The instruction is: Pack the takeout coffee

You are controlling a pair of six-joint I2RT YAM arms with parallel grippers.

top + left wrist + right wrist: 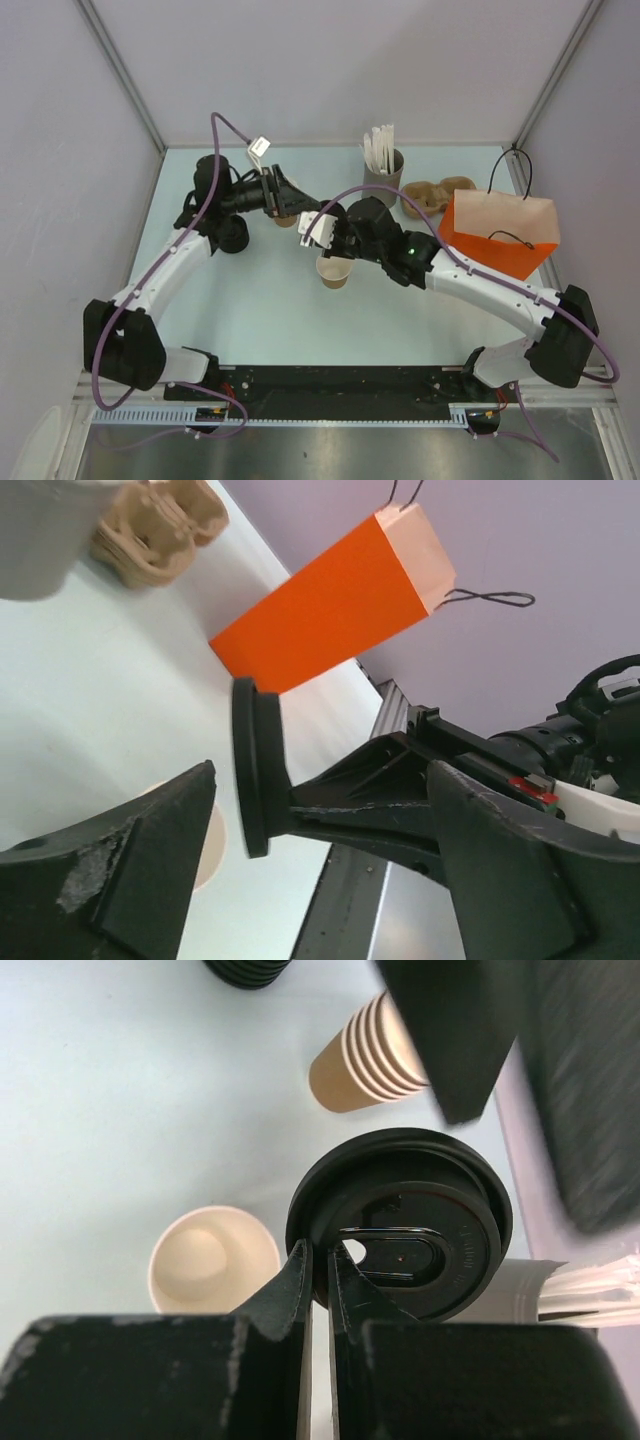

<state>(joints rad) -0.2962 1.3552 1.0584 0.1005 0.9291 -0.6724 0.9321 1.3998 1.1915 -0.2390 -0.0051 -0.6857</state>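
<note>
One arm (480,285), holding lid (400,1175), separates cup (334,271) from bag (500,240).

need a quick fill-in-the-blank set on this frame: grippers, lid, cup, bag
1. The right gripper is shut on the rim of the ___ lid.
2. The left gripper has its jaws ___.
3. The lone tan cup wears no ___.
4. The paper bag is coloured ___.
Missing: black; open; lid; orange.
</note>
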